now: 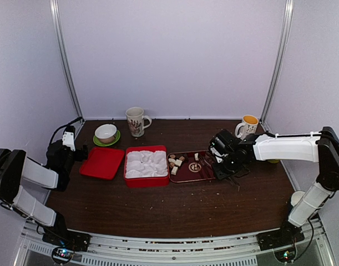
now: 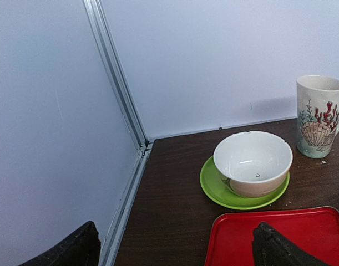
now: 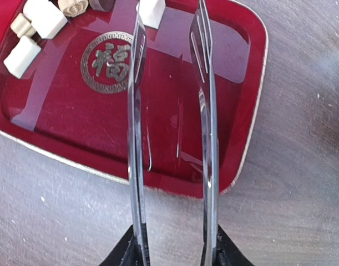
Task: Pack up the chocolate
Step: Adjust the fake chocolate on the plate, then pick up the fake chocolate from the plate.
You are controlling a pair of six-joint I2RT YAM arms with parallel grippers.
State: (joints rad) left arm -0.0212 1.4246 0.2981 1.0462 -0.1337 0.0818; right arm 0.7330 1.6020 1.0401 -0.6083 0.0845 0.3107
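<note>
- The right gripper (image 3: 172, 249) is pressed together on the handle end of a pair of clear tongs (image 3: 137, 138). The two blades reach forward from it and stand apart, with nothing between them.
- Under the blades lies a dark red tray (image 3: 175, 111). The chocolate (image 3: 33, 25) sits at its far end, ahead and to the left of the tong tips. One white cube (image 3: 152, 10) is just beside the left tip.
- The left gripper (image 2: 172, 246) is spread wide and holds nothing. It hovers to the left of the red lid (image 2: 313, 233).
- The red box (image 1: 146, 180) stands further to the left of the right gripper. Its white moulded insert (image 1: 145, 164) seems to have no piece in it.
- In my judgement the packing has not begun: every piece is to be picked and carried to the box, and then the lid must be put on.
</note>
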